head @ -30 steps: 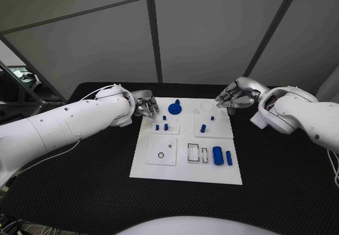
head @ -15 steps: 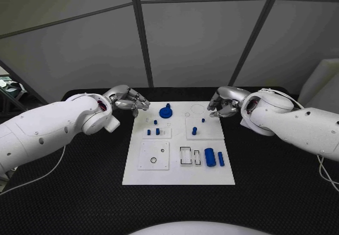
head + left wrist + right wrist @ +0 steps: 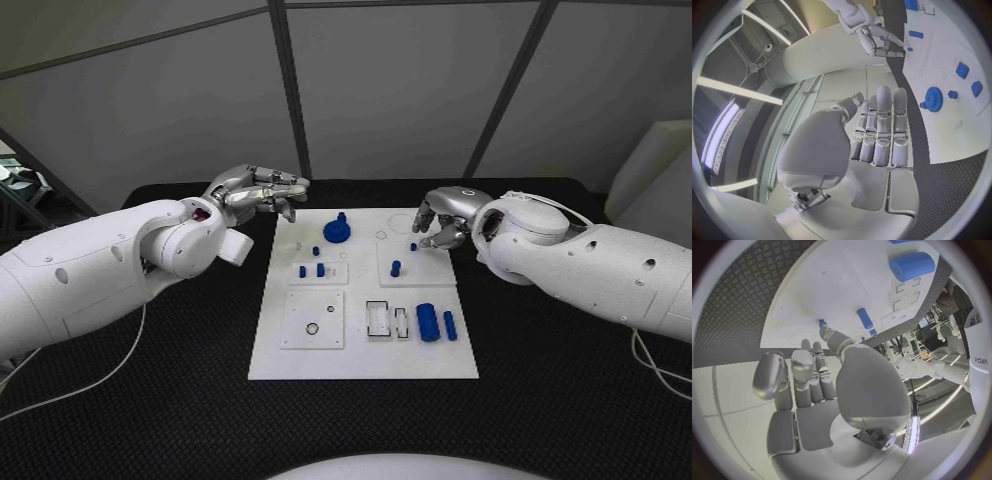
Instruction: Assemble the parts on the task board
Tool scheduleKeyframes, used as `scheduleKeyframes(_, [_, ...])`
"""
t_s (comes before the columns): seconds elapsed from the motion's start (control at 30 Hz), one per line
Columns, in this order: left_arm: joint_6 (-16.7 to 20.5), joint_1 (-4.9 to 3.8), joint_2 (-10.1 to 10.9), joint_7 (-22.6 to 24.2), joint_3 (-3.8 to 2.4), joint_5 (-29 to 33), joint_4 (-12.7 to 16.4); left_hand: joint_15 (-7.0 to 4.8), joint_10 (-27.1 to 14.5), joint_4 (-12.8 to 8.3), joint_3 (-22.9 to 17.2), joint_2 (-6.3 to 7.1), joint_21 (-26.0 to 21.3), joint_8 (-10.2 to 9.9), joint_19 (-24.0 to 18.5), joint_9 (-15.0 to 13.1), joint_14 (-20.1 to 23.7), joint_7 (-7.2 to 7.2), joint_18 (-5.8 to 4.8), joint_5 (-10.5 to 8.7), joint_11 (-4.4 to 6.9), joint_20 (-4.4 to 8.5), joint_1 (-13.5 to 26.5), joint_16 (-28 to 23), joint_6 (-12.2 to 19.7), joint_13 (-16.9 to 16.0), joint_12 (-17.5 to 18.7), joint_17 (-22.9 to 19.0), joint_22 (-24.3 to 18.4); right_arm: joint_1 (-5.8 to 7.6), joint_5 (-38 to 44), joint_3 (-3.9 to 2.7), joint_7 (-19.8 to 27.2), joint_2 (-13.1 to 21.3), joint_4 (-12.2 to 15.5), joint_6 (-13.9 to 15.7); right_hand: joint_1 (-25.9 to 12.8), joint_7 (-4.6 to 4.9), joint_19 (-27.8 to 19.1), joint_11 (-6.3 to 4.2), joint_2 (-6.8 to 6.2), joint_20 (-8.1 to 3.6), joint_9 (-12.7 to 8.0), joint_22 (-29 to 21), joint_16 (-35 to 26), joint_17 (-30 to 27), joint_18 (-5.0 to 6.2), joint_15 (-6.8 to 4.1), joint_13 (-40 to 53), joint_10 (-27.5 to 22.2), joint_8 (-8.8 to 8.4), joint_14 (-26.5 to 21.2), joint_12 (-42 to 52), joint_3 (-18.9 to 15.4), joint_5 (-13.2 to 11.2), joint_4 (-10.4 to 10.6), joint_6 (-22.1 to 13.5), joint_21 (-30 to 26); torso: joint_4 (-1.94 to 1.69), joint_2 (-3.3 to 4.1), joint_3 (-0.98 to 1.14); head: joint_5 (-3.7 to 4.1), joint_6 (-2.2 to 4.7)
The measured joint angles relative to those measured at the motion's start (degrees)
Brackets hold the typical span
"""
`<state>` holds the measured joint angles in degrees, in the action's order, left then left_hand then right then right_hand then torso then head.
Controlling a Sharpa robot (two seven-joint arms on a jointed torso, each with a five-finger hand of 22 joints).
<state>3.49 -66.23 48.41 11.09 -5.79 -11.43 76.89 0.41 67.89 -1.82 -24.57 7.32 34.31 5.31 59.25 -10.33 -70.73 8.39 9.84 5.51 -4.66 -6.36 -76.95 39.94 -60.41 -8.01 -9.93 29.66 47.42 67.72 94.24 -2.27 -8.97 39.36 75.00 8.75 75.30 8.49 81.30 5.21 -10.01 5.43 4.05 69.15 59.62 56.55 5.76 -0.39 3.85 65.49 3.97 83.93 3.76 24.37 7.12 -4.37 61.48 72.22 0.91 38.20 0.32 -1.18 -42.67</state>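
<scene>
The white task board [image 3: 361, 355] lies in the middle of the black table. At its far end stands a blue gear [image 3: 336, 230], also seen as the gear [image 3: 932, 98]. Small blue pegs [image 3: 312, 270] stand left of centre, and a taller peg [image 3: 397, 267] and a small peg [image 3: 414, 246] on the right. Two blue cylinders [image 3: 437, 323] lie near the right edge. My left hand [image 3: 260, 195] hovers off the board's far left corner, fingers [image 3: 882, 125] straight, holding nothing. My right hand [image 3: 440, 222] hangs over the far right corner, empty, its thumb close to the small peg [image 3: 822, 321].
A raised square plate [image 3: 315, 320] with two holes and a pair of rectangular slots [image 3: 387, 318] sit on the board's near half. Bare black table [image 3: 159, 400] surrounds the board. Grey wall panels stand behind the table.
The camera shifted after the earliest frame. Since then my left hand has lifted a little with its fingers stretched out, and my right hand has edged inward over the board's far right corner.
</scene>
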Motion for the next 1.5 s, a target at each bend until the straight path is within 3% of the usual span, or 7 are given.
scheduleKeyframes(0.13, [-0.2, 0.11, 0.1, 0.9, 0.01, 1.4, 0.2, 0.00, 0.0, 0.0, 0.0, -0.26, -0.2, 0.0, 0.0, 0.0, 0.0, 0.00, -0.01, 0.00, 0.00, 0.00, -0.3, -0.2, 0.0, 0.0, 0.0, -0.1, -0.1, -0.32, 0.6, 0.05, -0.1, -0.6, -0.3, -0.4, 0.0, 0.21, 0.2, 0.00, 0.00, 0.18, 0.0, 0.7, 0.9, 0.6, -0.91, 0.00, 0.0, 0.0, 0.00, 0.0, 0.0, 0.1, 0.0, -0.1, -0.2, 0.6, 0.00, 0.00, 0.01, -0.04, -0.08])
scheduleKeyframes(0.6, [-0.3, 0.17, 0.1, 1.7, 0.01, 3.0, 0.5, 0.01, 0.0, -0.3, 0.3, -0.26, -0.7, 0.0, 0.0, -0.4, 0.0, 0.20, -0.02, 0.46, 0.00, 0.00, -0.3, -0.9, -0.8, -0.1, 0.0, -0.4, -0.5, -1.22, 1.4, 0.12, -0.1, -2.2, -1.6, -2.3, -0.1, -0.25, 1.2, -0.30, 0.56, 0.19, 0.1, 5.0, 4.1, 2.9, -0.91, 0.00, 0.0, 1.0, 0.00, 0.0, 0.0, 0.8, 0.2, -0.8, 0.3, 4.5, 0.00, 0.01, 0.01, -0.10, -0.29])
scheduleKeyframes(0.7, [-0.3, 0.17, 0.1, 1.7, 0.01, 3.2, 0.5, 0.01, 0.0, -0.3, 0.3, -0.26, -0.7, 0.0, 0.0, -0.4, 0.0, 0.20, -0.03, 0.46, 0.00, 0.00, -0.3, -0.9, -0.8, -0.1, 0.0, -0.4, -0.5, -1.20, 1.5, 0.05, -0.2, -2.4, -1.9, -2.4, -0.1, -0.43, 1.2, -0.50, 1.18, 0.19, 0.2, 5.6, 4.9, 3.2, -1.80, 0.00, 0.0, 1.2, 0.00, 0.0, 0.0, 1.5, 0.2, -0.9, 0.7, 5.0, 0.00, 0.01, 0.01, -0.10, -0.32])
scheduleKeyframes(1.03, [-0.3, 0.18, 0.1, 1.7, 0.01, 3.3, 0.5, 0.01, 0.0, -0.3, 0.3, -0.26, -0.7, 0.0, 0.0, -0.4, 0.0, 0.20, -0.03, 0.46, 0.00, 0.00, -0.3, -0.9, -0.8, -0.1, 0.0, -0.4, -0.5, -1.16, 2.3, -0.08, -0.6, -2.9, -2.2, -3.0, 0.6, -1.35, 2.4, -1.54, 3.80, -0.30, 0.8, 5.8, 7.2, 4.7, -1.79, -0.45, 0.1, 4.2, 0.30, 0.0, 0.4, 5.1, -0.5, -1.5, 3.6, 8.1, 0.00, 0.00, 0.02, -0.07, -0.54])
scheduleKeyframes(1.07, [-0.3, 0.18, 0.1, 1.7, 0.01, 3.3, 0.4, 0.01, 0.0, -0.3, 0.3, -0.44, -0.9, 0.0, 0.0, -0.4, 0.0, 0.20, -0.03, 0.46, 0.00, 0.00, -0.5, -1.1, -0.8, -0.1, 0.0, -0.4, -0.6, -1.16, 2.4, -0.09, -0.8, -3.0, -2.2, -3.0, 0.7, -1.54, 2.4, -1.62, 3.88, -0.30, 0.8, 5.8, 7.4, 4.7, -1.84, -0.45, 0.1, 4.6, 0.34, 0.0, 0.4, 5.5, -0.5, -1.6, 3.8, 8.4, 0.00, 0.00, 0.03, -0.07, -0.55])
scheduleKeyframes(1.1, [-0.3, 0.18, 0.1, 1.7, 0.01, 3.4, 0.4, 0.01, 0.0, -0.3, 0.3, -0.48, -0.9, 0.0, 0.0, -0.5, 0.0, 0.20, -0.03, 0.46, 0.00, 0.00, -0.5, -1.1, -0.8, -0.1, 0.0, -0.4, -0.6, -1.16, 2.6, -0.10, -0.9, -3.0, -2.2, -3.1, 0.8, -1.48, 2.4, -1.54, 3.96, -0.30, 0.9, 5.8, 7.4, 4.7, -2.69, -0.57, 0.2, 4.9, 0.50, 0.1, 0.3, 5.9, -0.5, -1.7, 4.1, 8.7, 0.00, 0.00, 0.03, -0.07, -0.60])
scheduleKeyframes(1.5, [-0.2, 0.18, 0.1, 1.6, 0.01, 3.4, 0.2, 0.01, 0.0, -0.3, 0.3, -0.48, -0.9, 0.0, 0.0, -0.6, 0.0, 0.20, -0.04, 0.46, 0.00, 0.00, -0.5, -1.1, -0.8, -0.1, 0.0, -0.5, -0.6, -1.38, 4.2, -0.10, -2.0, -2.9, -1.4, -3.0, 0.8, -1.78, 2.6, -1.84, 5.07, -0.50, 1.0, 5.8, 7.7, 4.4, -2.69, -0.85, 0.4, 6.0, 0.61, 0.0, 0.2, 7.7, -0.8, -2.9, 5.0, 10.1, 0.07, -0.03, 0.06, -0.05, -0.76])
